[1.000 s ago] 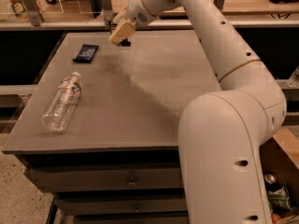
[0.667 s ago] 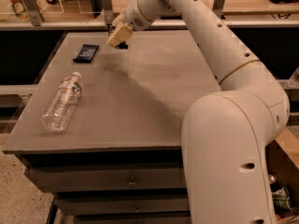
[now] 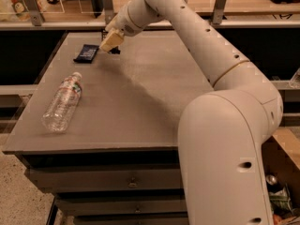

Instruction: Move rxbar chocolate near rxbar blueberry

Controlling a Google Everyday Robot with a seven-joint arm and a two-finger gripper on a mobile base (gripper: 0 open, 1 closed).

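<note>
The rxbar blueberry (image 3: 86,53), a flat bar in a dark navy wrapper, lies at the far left of the grey table (image 3: 140,97). My gripper (image 3: 109,45) hangs just to the right of it, low over the table, and is shut on the rxbar chocolate (image 3: 115,50). Only a small dark end of the chocolate bar shows, sticking out on the gripper's right side. The rest is hidden by the fingers. The two bars are a short gap apart.
A clear plastic water bottle (image 3: 63,102) lies on its side near the table's front left. A railing with posts (image 3: 220,3) runs behind the table. My white arm (image 3: 225,78) reaches over the table's right side.
My gripper has moved a little left and down with the dark bar, closer to the navy bar. The bottle and the navy bar have not moved.
</note>
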